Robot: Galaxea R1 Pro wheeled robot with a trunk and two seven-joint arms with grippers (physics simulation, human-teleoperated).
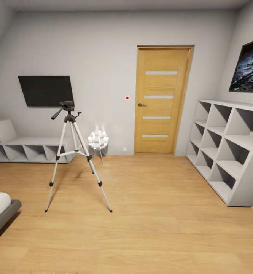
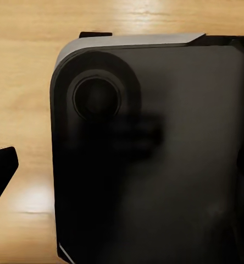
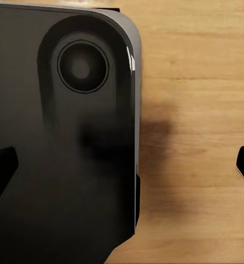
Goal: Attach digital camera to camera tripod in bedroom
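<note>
Grey walls and a light wood floor (image 1: 149, 213) are framing the bedroom; the camera tripod (image 1: 72, 152) is standing upright on the floor, between the bed corner (image 1: 0, 211) and the oak door (image 1: 160, 101), beneath the black TV (image 1: 46, 90), with a white ball-cluster lamp (image 1: 98, 139) behind it; both wrist views are looking down past a dark robot body (image 2: 155, 159) at the floor; the left pincer (image 2: 1, 170) shows one fingertip, so its width is unclear; the right pincer (image 3: 122, 165) is hanging wide, holding nothing.

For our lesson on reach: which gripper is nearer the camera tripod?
Left, probably. The camera tripod stands left of centre ahead; the left gripper and right gripper both hang over floor beside the robot's dark body, neither near it.
</note>
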